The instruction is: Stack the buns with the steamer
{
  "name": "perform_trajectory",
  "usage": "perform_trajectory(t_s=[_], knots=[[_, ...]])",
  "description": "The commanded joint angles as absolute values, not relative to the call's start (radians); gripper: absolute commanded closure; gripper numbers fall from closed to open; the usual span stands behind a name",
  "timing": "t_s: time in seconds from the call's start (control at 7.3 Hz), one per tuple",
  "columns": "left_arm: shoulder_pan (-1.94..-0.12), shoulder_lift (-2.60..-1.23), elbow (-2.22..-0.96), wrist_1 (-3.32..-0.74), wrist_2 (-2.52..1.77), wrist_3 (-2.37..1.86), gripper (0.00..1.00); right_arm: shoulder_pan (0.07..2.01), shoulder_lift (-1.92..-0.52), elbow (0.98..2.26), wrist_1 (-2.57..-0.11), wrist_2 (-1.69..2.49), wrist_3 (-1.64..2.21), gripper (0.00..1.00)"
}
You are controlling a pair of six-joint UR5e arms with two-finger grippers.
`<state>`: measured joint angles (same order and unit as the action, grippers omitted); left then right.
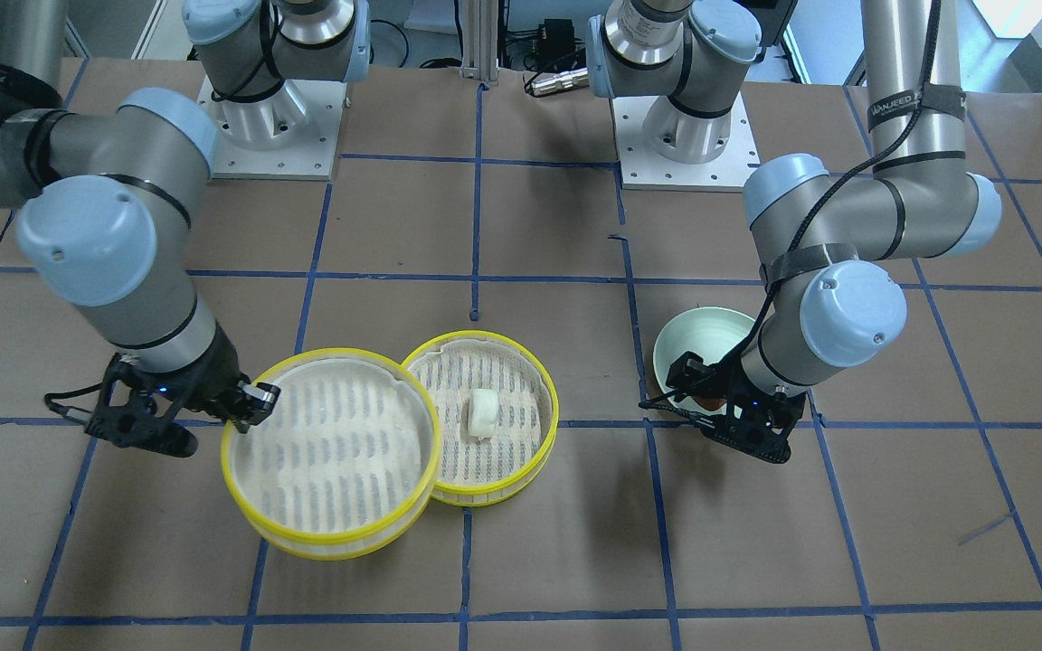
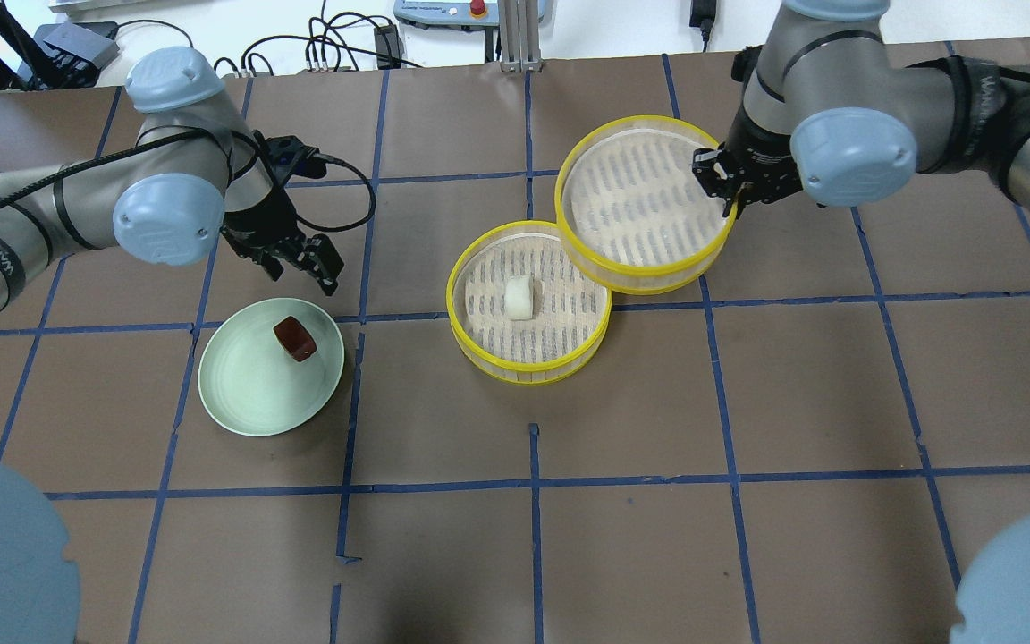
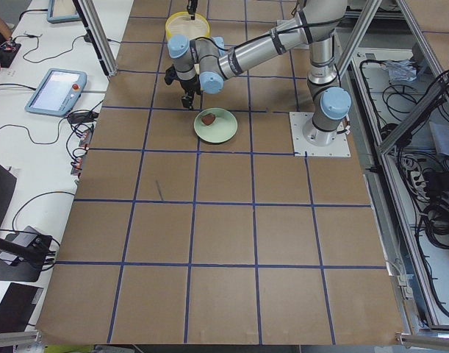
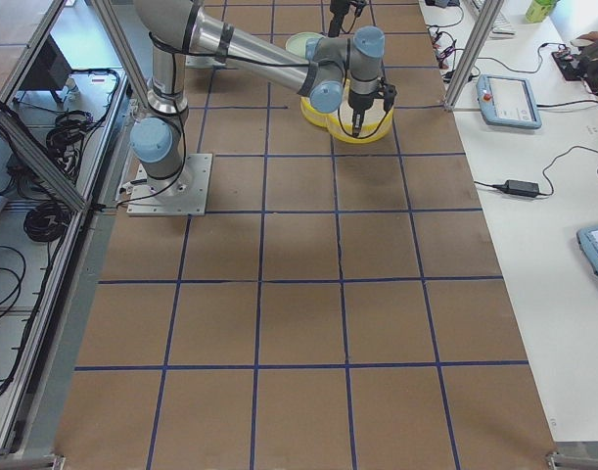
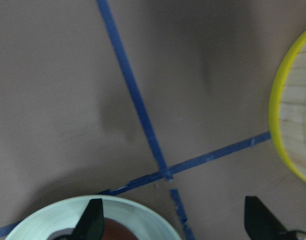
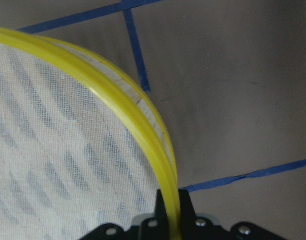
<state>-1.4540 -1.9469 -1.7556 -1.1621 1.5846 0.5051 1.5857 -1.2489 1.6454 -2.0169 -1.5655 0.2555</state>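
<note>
The white bun lies in the near steamer tray, flat on the table. My right gripper is shut on the yellow rim of the second steamer tray. That tray is empty and tilted, with its edge lying over the first tray's rim. The wrist view shows the rim clamped between the jaws. The reddish-brown bun lies on the pale green plate. My left gripper is open and empty, just past the plate's far edge, above the bun.
The brown table cover carries a blue tape grid. Both arm bases stand at the robot's side. Cables and a pendant lie past the far edge.
</note>
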Motion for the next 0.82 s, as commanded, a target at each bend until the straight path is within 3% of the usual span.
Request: perform_trajectory(t_s=[0.0, 0.27, 0.68], knots=[[-1.440, -1.965, -1.842, -1.123, 1.671, 0.540, 0.19, 1.722, -1.243, 1.641, -2.014, -1.524, 0.448, 0.85], [-1.442, -1.968, -1.875, -1.065, 1.661, 0.535, 0.65, 1.776, -1.227, 1.657, -1.997, -1.522, 0.472, 0.85], [-1.442, -1.961, -1.861, -1.068, 1.640, 0.528, 0.89, 1.787, -1.184, 1.657, -2.005, -1.534, 0.492, 0.85]])
